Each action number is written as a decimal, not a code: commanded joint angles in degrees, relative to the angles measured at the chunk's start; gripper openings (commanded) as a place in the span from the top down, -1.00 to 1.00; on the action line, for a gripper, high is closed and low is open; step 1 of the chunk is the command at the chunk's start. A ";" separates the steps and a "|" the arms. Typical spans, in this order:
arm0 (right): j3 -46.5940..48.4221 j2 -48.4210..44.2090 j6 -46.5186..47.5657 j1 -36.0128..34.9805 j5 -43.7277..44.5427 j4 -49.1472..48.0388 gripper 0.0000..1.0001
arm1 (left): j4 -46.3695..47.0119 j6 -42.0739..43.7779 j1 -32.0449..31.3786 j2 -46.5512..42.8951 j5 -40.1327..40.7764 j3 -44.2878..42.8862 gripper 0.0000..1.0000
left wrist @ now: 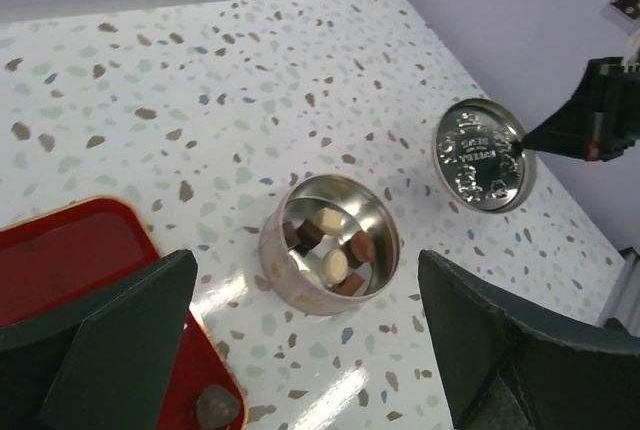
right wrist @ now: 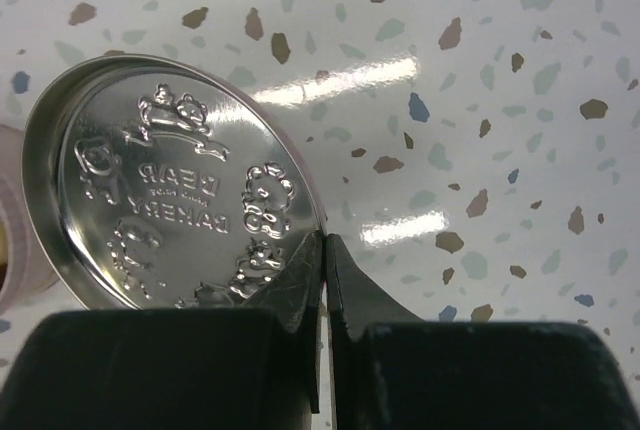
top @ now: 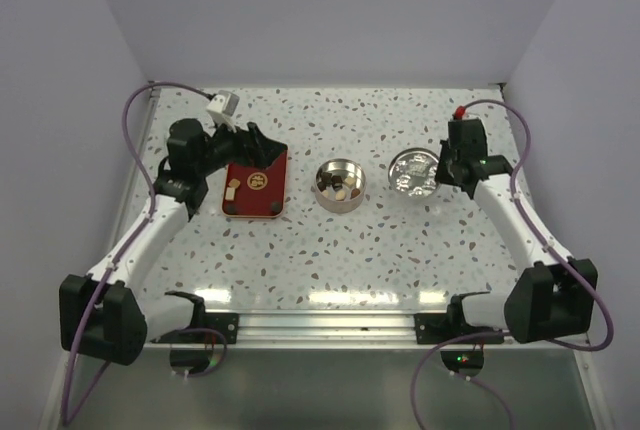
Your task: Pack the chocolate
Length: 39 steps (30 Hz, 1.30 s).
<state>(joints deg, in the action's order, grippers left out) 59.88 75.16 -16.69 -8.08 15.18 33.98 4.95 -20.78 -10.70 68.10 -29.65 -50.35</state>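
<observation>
Most of the chocolate (left wrist: 335, 250) lies in the open round silver tin (left wrist: 300, 280) standing on the speckled surface (left wrist: 200, 80). It is a mix of dark brown, light brown and cream pieces, and they overlap, so an exact count is not possible. The tin's near wall hides the bottom of the pile. Just left of the tin is the red tray (top: 268, 200). In the overhead view two pale pieces show at its left edge. The left wrist view shows only one dark round shape on it, and most of the tray there is cut off or covered by a black finger. The left gripper (top: 262, 147) hangs over the tray's far end with its jaws spread wide and nothing between them. To the right of the tin, apart from it, the lid (right wrist: 170, 180) shows its embossed bears and mirrored lettering. The right gripper (right wrist: 325, 255) is clenched on the lid's rim, and its fingers hide the near edge. The lid looks tilted, but whether its far edge touches the surface cannot be told.
</observation>
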 commanded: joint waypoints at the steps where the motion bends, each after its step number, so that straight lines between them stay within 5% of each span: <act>1: 4.19 -4.13 -0.71 0.25 -5.76 1.44 1.00 | 12.78 -6.82 -4.14 -0.25 -6.12 0.95 -0.97; 9: 7.88 -8.88 -5.89 -1.15 -23.77 -2.77 1.00 | 19.54 -12.07 -11.10 5.46 -7.79 -2.39 -0.98; 22: 10.17 -7.21 -7.13 -11.52 -22.56 -7.78 1.00 | 39.08 -27.03 -16.72 12.94 -13.42 -1.24 -1.00; 39: 8.33 -8.97 -7.39 -12.66 -23.88 -9.01 1.00 | 33.90 -23.87 -22.26 17.77 -6.21 -5.29 -1.00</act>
<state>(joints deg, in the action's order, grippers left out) 67.70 68.05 -23.24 -20.23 -7.14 28.14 39.09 -46.68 -32.49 85.73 -38.94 -52.99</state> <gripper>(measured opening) 0.015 0.997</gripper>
